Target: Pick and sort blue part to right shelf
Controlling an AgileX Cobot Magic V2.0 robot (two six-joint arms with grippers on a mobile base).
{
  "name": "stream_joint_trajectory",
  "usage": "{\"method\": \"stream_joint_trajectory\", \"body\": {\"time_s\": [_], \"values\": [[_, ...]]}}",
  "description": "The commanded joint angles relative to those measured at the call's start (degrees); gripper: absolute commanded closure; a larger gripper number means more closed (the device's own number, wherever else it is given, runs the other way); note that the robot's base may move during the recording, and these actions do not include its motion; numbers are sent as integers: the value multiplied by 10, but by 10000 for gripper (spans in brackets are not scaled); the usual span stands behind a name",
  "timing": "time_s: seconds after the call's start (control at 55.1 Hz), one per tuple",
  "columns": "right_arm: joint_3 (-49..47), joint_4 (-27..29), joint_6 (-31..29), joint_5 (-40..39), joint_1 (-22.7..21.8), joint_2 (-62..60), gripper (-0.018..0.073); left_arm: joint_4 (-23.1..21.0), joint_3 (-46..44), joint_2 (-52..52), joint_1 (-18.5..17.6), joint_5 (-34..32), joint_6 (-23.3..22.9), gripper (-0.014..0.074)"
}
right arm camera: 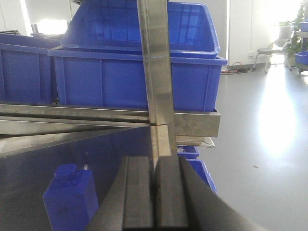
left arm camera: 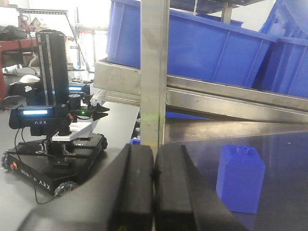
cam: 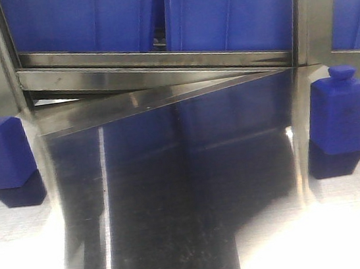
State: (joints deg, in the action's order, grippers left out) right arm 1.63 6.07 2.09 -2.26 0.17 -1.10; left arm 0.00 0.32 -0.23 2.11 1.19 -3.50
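Tools first: your left tool (left arm camera: 154, 156) is pinched fully narrow, pads flat together with nothing between them. Your right tool (right arm camera: 155, 166) matches it, closed on air. Neither carries anything, so I judge the pick has not begun.

Now the parts. Two stand upright on the polished bench (cam: 181, 240) in the front view: the left blue part (cam: 2, 158) at the left edge and the right blue part (cam: 342, 116) at the right edge. Each is just beside one of the steel uprights (cam: 313, 11). The right shelf (cam: 157, 63) runs across the top of that frame, its blue bins (cam: 230, 8) sitting behind the flat front bar.

Watch out here. In both wrist views an upright stands dead ahead of the closed pads, while a blue part sits off to one side, low in the frame. Drive straight in and you would likely strike steel, not plastic.

Go in narrow like this and you would shove a part over instead of gripping it; these look tall on a small footprint. You need to spread the pads first.

That mirror-bright bench throws a dark reflection under each part, which could fool your height estimate. And the front bar hangs low over the bench, so a careless lift might clip it before clearing a bin rim.
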Motion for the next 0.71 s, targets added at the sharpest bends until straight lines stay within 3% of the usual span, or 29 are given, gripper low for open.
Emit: {"method": "stream_joint_trajectory", "body": {"time_s": [0.0, 0.399, 0.689], "values": [[-4, 2, -2, -51, -4, -5, 501, -7, 18, -14, 1, -52, -1, 473], [-4, 2, -2, -51, -4, -5, 501, -7, 18, -14, 1, -58, -1, 473], [-4, 2, -2, -51, -4, -5, 501, -21, -4, -12, 1, -159, -3, 473]]}}
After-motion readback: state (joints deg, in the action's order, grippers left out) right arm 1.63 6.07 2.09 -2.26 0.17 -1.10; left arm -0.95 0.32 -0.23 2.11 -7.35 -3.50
